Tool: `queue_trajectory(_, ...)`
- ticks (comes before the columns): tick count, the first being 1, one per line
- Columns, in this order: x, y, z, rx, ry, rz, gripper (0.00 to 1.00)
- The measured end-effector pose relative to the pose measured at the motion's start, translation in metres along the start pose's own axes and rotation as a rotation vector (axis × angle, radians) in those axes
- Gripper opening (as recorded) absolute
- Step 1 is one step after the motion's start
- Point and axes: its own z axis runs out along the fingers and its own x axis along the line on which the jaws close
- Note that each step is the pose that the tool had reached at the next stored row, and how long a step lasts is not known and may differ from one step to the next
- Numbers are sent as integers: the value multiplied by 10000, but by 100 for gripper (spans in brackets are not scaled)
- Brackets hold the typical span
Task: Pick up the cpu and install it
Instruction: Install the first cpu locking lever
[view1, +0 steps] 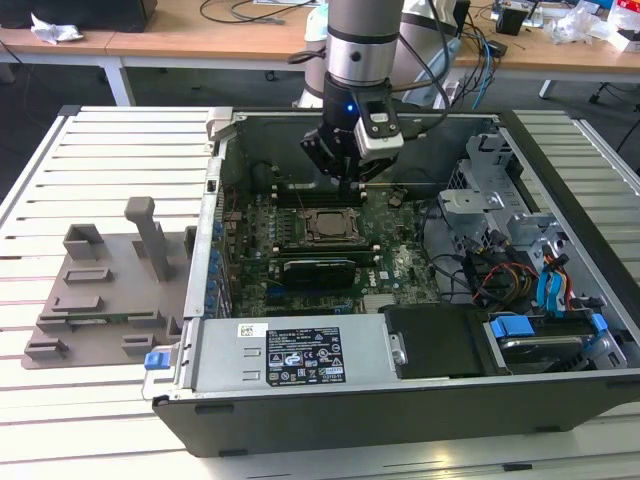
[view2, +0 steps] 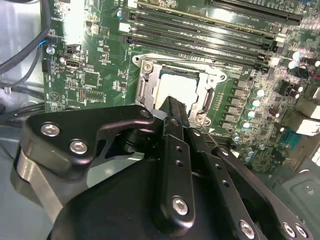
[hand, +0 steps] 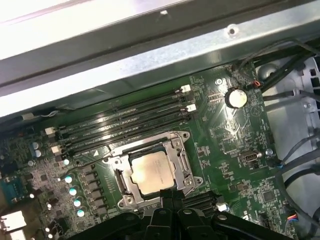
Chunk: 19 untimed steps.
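The cpu (hand: 152, 172) lies flat in the motherboard socket, its pale silver top showing inside the metal frame (hand: 182, 160). In the second wrist view the cpu (view2: 177, 87) sits just beyond my black fingertips (view2: 172, 107). My gripper (hand: 169, 201) hovers a little above the socket's edge, its two fingers pressed together with nothing between them. In the exterior view the gripper (view1: 350, 180) hangs inside the open computer case, just behind the cpu (view1: 325, 225).
Long memory slots (hand: 125, 122) run beside the socket. A drive cage and cables (view1: 500, 230) fill the case on the exterior view's right, and the power supply (view1: 300, 350) lies at the front. A grey fixture (view1: 110, 290) stands on the slatted table outside the case wall (view1: 215, 200).
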Motion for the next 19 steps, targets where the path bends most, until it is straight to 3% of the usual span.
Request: queue_trajectory(19, 0, 0, 0, -71, -194, -2576, 11)
